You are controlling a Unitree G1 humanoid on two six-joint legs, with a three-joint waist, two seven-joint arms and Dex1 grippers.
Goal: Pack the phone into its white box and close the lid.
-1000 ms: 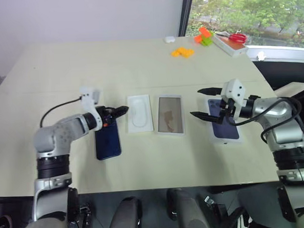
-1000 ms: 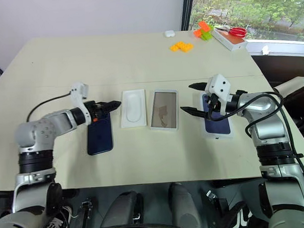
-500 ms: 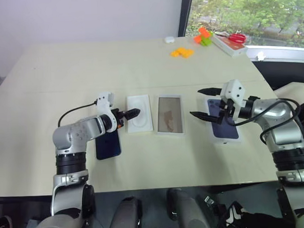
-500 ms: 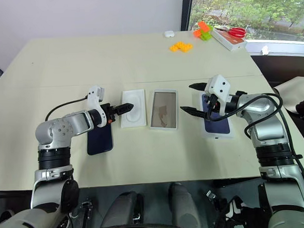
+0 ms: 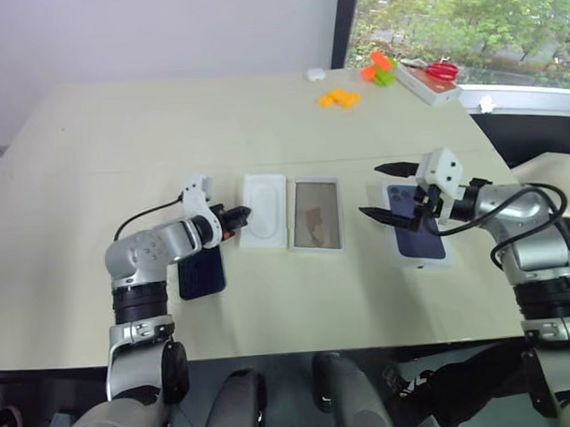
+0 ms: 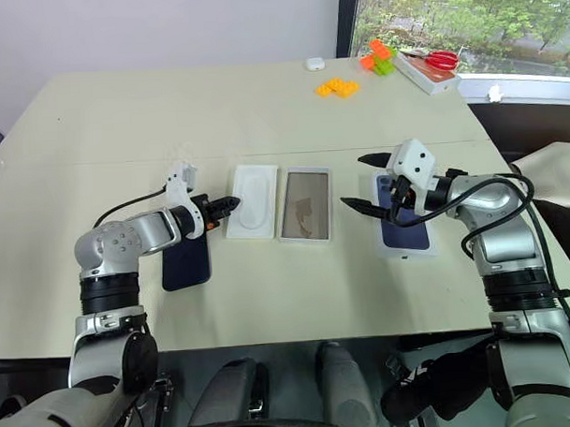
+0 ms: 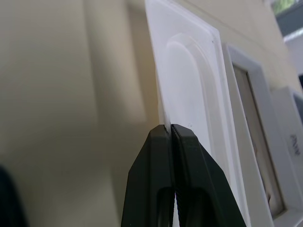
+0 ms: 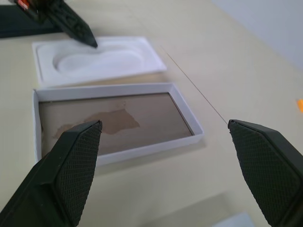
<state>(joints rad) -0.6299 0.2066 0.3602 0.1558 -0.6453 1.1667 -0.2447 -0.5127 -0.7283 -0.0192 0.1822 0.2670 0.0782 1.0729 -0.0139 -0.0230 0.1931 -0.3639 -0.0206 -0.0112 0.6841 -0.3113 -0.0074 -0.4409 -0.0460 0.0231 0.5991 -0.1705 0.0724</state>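
Closing since before — left tool [image 7: 171,128] pinches insert [image 5: 265,209] edge.

Both arms are built of rounded silver-grey metal segments joined by black ribbed rings. Each wrist carries a small white boxy camera housing, with a black cable looping back from it along the forearm. The left claw [image 5: 240,214] and the right claw [image 5: 383,191] each end in two slim, tapering black fingers [image 8: 71,161] whose inner faces have a fine cross-hatched texture.
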